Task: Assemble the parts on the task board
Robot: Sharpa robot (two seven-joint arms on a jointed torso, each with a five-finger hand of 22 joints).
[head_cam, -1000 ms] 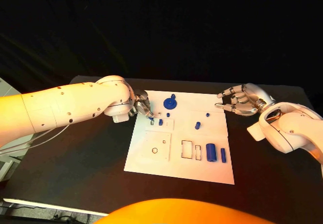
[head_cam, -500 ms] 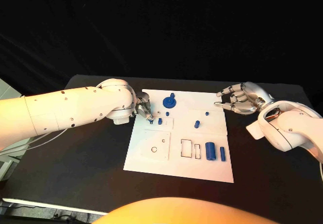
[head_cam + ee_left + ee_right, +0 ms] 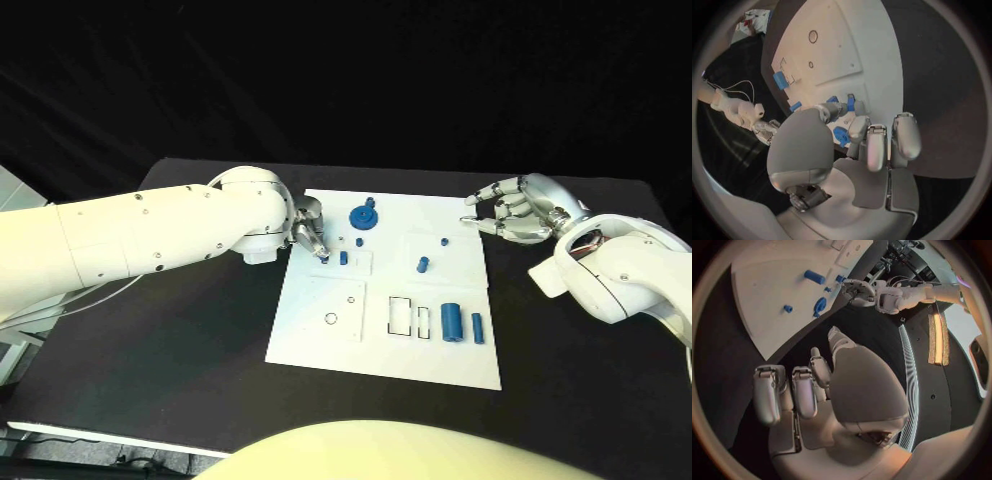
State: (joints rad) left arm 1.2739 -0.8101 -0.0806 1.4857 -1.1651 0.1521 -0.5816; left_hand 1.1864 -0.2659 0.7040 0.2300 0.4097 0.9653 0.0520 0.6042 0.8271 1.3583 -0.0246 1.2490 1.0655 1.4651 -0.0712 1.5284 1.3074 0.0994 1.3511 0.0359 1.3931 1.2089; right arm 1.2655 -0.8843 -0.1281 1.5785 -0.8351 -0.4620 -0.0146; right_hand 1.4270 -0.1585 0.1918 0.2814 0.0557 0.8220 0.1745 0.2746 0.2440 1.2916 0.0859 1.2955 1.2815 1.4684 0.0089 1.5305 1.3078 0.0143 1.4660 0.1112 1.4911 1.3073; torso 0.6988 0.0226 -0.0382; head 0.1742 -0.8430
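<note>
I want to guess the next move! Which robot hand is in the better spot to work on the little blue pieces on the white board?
Probably the left hand: its fingertips are over the task board, right by a small blue part. The right hand is beside the board's far corner, holding nothing.

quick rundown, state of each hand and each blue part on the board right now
left hand: fingers on a small blue part at the board's upper left
right hand: fingers curled, holding nothing, off the task board
round blue part: on the board's top edge
blue cylinder: lying flat
thin blue bar: lying beside the cylinder
short blue peg: mid-board, untouched
</note>
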